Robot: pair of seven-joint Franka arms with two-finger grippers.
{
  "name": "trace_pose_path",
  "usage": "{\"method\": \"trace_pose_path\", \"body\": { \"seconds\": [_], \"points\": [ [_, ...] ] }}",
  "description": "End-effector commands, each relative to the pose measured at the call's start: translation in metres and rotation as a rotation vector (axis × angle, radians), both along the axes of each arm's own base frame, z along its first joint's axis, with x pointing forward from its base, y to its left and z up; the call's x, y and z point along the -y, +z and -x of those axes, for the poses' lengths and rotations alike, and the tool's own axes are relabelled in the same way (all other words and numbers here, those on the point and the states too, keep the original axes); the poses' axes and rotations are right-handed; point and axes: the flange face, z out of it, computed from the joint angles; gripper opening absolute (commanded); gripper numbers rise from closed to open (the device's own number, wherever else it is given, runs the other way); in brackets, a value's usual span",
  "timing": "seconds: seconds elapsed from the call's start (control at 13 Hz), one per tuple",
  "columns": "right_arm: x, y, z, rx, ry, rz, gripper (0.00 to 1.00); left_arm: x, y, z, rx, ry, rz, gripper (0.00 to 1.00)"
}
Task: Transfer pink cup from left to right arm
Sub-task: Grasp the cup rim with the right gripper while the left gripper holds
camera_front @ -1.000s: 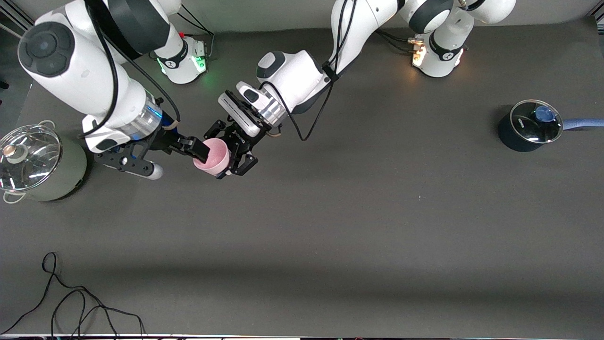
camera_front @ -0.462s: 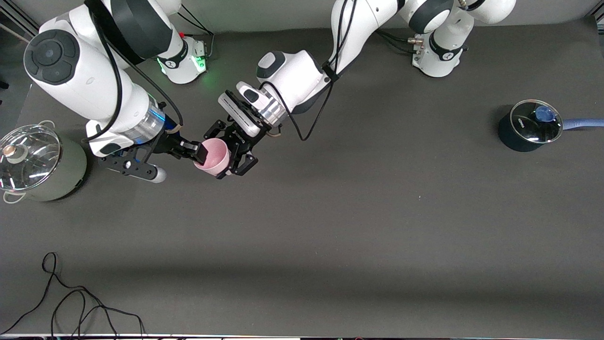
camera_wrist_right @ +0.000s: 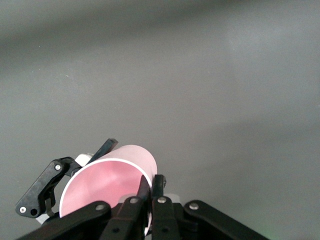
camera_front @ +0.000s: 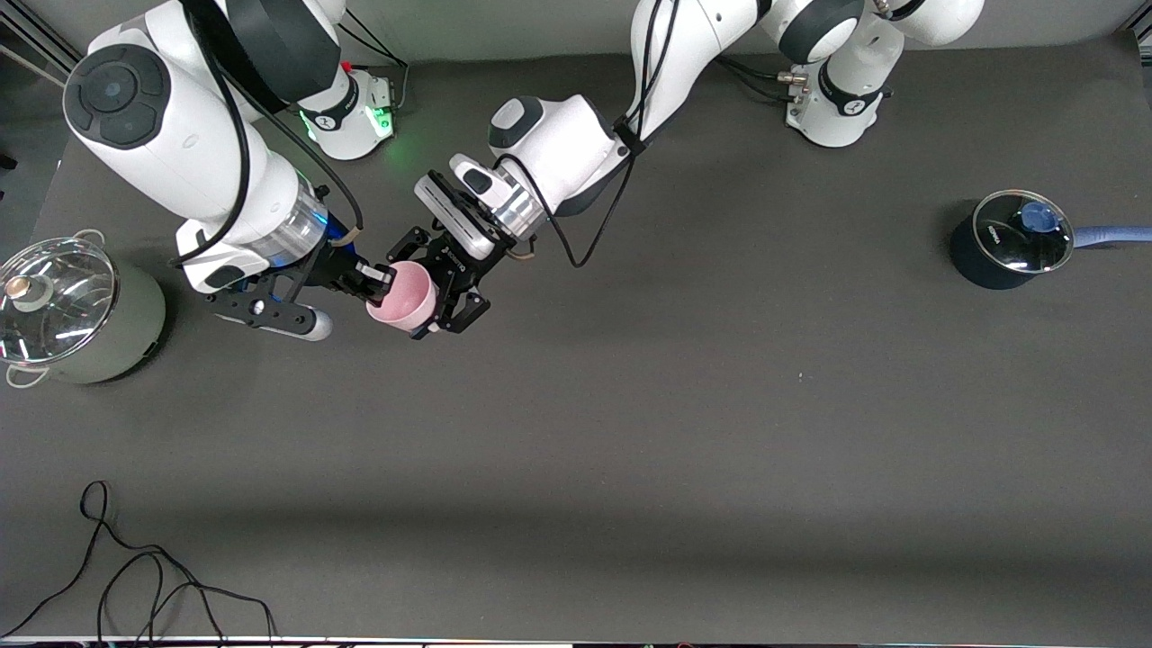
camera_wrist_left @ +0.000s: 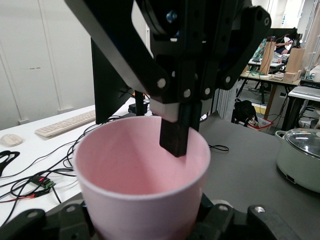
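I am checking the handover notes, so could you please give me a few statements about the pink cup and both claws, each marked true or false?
1. The left claw is shut on the pink cup. True.
2. The right claw has pinched the cup's rim, one finger inside the cup. True.
3. The cup stands on the table. False: it is in the air, held tilted between both claws.
4. The dark blue pot lies at the right arm's end of the table. False: it is at the left arm's end.
5. The grey-green pot has no lid. False: a glass lid covers it.
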Motion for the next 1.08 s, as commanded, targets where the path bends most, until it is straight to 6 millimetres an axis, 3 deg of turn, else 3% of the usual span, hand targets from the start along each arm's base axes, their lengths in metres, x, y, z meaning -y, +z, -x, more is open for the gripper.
{"method": "trace_pose_path", "body": {
  "seconds": [0.0, 0.08, 0.23, 0.62, 0.77, 1.0],
  "points": [
    [-0.001, 0.003, -0.002, 0.009, -0.006, 0.014, 0.00, -0.001, 0.010, -0.003, 0.010, 0.014, 0.023, 0.00],
    [0.000, 0.004, -0.003, 0.011, -0.006, 0.014, 0.00, -0.001, 0.010, -0.004, 0.010, 0.013, 0.021, 0.00],
    [0.002, 0.007, -0.003, 0.017, -0.007, 0.013, 0.00, -0.005, 0.012, -0.010, 0.051, 0.012, -0.005, 1.00],
    [0.006, 0.009, -0.007, 0.037, -0.008, 0.034, 0.00, -0.008, 0.021, -0.015, 0.067, -0.003, -0.017, 1.00],
    [0.006, 0.010, -0.007, 0.040, -0.008, 0.032, 0.00, -0.013, 0.019, -0.027, 0.039, -0.035, -0.038, 1.00],
    [0.019, 0.012, -0.013, 0.049, 0.048, 0.034, 0.00, -0.031, 0.029, -0.035, 0.015, -0.054, -0.072, 1.00]
  ]
}}
